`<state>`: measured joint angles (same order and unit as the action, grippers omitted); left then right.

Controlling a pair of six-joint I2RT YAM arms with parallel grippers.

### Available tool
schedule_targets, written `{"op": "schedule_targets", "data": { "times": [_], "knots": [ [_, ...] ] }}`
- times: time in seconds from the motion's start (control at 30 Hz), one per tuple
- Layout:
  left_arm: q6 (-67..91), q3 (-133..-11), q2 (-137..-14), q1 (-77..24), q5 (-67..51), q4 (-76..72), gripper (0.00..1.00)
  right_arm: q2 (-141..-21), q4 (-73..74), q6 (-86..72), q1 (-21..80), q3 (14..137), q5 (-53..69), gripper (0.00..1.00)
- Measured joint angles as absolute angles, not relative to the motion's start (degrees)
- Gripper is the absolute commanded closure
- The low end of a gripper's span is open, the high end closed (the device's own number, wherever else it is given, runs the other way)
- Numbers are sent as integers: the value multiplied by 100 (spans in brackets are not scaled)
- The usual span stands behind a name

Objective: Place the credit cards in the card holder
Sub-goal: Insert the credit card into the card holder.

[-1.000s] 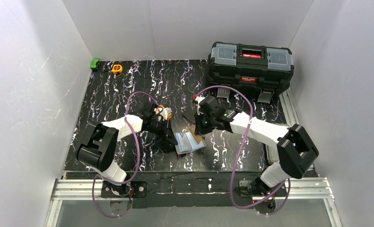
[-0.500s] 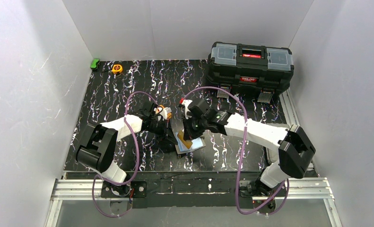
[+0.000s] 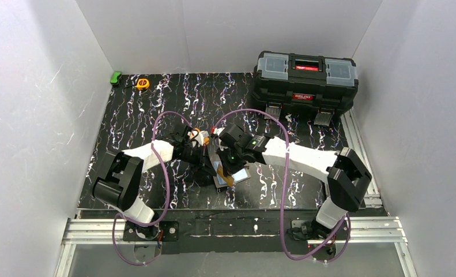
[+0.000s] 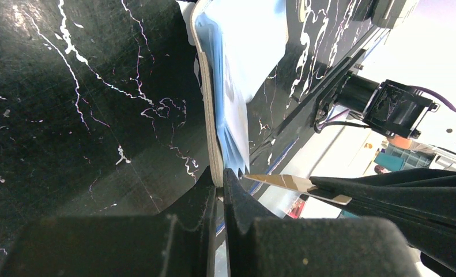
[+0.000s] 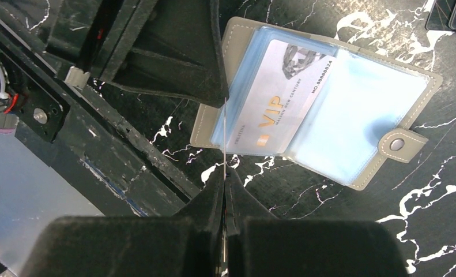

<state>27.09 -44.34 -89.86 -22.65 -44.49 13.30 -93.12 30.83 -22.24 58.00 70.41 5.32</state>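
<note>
The card holder (image 5: 329,109) lies open on the black table, taupe with pale blue clear pockets and a snap tab (image 5: 400,145). A silver VIP credit card (image 5: 274,98) sits in its left pocket. My left gripper (image 4: 221,179) is shut on the holder's cover edge (image 4: 209,109). My right gripper (image 5: 224,176) is shut on a thin credit card (image 5: 224,138), seen edge-on here. That card's tip is at the holder's left edge, right beside the left fingers (image 5: 173,57). In the left wrist view the held card (image 4: 289,183) looks gold. From above, the holder (image 3: 238,172) lies between both grippers.
A black toolbox (image 3: 306,75) stands at the back right. A yellow tape measure (image 3: 143,83) and a small green object (image 3: 116,77) lie at the back left corner. A dark object (image 5: 450,14) lies just beyond the holder. White walls enclose the table.
My right arm has swung left and down with the card, from beside the holder's right side to its left edge. The left gripper and the holder have not moved.
</note>
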Motion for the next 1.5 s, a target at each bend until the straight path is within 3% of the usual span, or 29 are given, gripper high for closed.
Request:
{"op": "schedule_targets", "data": {
  "times": [0.67, 1.5],
  "knots": [
    [2724, -4434, -8936, -2268, -4414, 1328, 100, -10016, 4357, -2200, 6128, 8025, -515, 99],
    [2770, -4434, -8936, -2298, -4412, 1328, 100, -10047, 4805, -2196, 6479, 8300, -1219, 99]
  ]
}}
